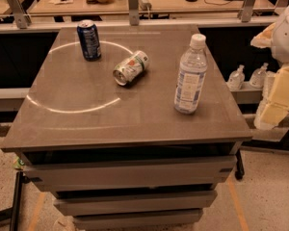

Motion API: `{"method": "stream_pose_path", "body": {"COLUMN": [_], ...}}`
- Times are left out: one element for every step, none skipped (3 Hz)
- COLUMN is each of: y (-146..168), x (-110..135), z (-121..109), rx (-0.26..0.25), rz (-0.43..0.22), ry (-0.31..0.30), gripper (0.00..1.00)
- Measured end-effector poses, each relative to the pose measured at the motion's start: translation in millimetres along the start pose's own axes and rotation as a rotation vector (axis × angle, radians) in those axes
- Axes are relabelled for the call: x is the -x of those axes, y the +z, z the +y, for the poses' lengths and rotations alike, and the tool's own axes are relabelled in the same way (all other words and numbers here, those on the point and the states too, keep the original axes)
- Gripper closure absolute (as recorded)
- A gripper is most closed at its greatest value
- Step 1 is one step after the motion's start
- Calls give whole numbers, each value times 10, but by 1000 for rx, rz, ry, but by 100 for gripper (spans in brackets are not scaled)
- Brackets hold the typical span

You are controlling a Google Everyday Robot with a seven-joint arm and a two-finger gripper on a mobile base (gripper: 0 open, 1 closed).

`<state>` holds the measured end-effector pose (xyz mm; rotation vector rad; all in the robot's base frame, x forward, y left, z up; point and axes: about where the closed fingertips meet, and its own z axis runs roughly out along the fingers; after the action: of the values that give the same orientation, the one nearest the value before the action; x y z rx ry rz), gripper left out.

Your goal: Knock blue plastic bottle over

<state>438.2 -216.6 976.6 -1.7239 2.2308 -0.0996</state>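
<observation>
Stacked drawer fronts point(130, 174) sit lowest in the frame, under the grey surface point(86, 126) that carries everything. On the right half of that surface, toward its front edge, the blue plastic bottle point(190, 76) stands upright with its white cap on, its long axis vertical, apart from everything else. A dark blue can point(89, 40) stands at the upper left and a second can point(131, 67) lies on its side near the middle; both are well clear of the bottle.

The end effector point(278, 97) hangs at the right edge of the frame, beyond the surface's right side and holding nothing; it is spread fully open. From it the bottle lies to the left in the frame, with open surface between. I'd judge a sideways sweep leftward, meeting the bottle high on its body rather than near its base, would tip it toward the middle of the surface. The lying can is on that side, so a hard push might send the bottle rolling into it
</observation>
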Motion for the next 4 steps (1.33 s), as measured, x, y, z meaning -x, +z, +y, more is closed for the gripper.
{"method": "stream_pose_path", "body": {"y": [0,25,190,354], "x": [0,40,-46,-49], "z": [0,-65,-340,-494], "rx": [0,22,36,26], "rz": [0,-88,-297,-523], "ry": [0,54,150,177], "gripper": [0,0,0,0]}}
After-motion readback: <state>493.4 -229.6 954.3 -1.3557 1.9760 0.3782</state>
